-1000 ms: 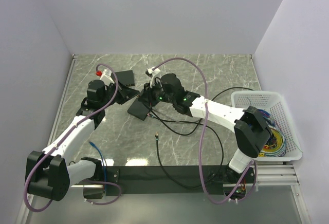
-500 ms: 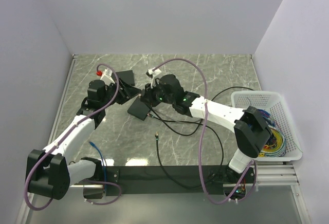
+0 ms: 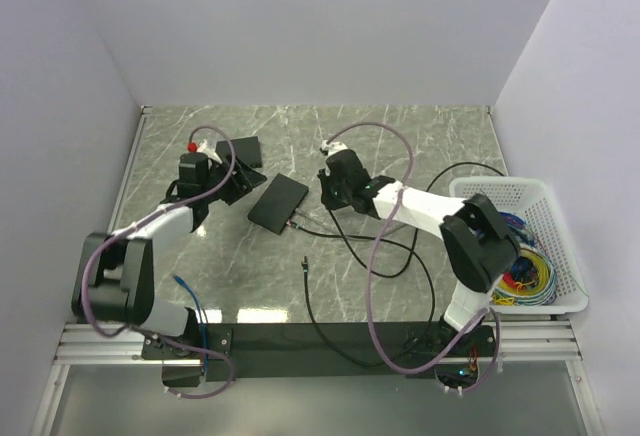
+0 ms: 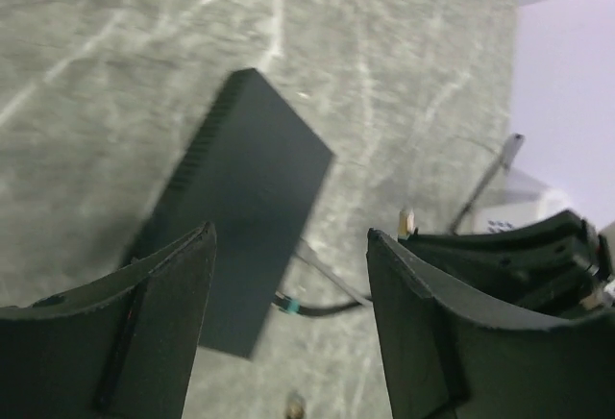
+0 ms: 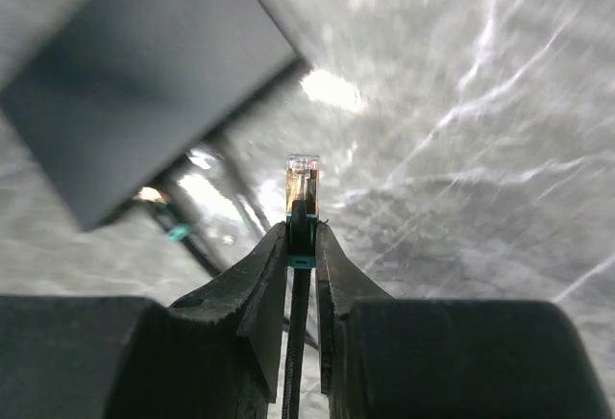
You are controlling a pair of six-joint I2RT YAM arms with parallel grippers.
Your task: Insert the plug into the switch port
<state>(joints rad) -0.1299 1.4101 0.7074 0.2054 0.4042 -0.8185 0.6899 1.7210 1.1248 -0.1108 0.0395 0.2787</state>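
Left pincer (image 4: 288, 238) spread, holding nothing, now lowered left of switch (image 3: 279, 203); a second ago shut and higher up. Right pincer (image 5: 301, 234) pinching plug (image 5: 303, 177) by teal boot, tip pointing forward. It has drawn back right of switch, where earlier it crowded over it. Plug near switch, not touching, above worktop (image 3: 430, 146). Switch flat on worktop, now fully uncovered, second cable (image 4: 322, 308) at its near edge. White basket (image 3: 468, 190) at right edge holds tangle of coloured wires (image 3: 528, 278).
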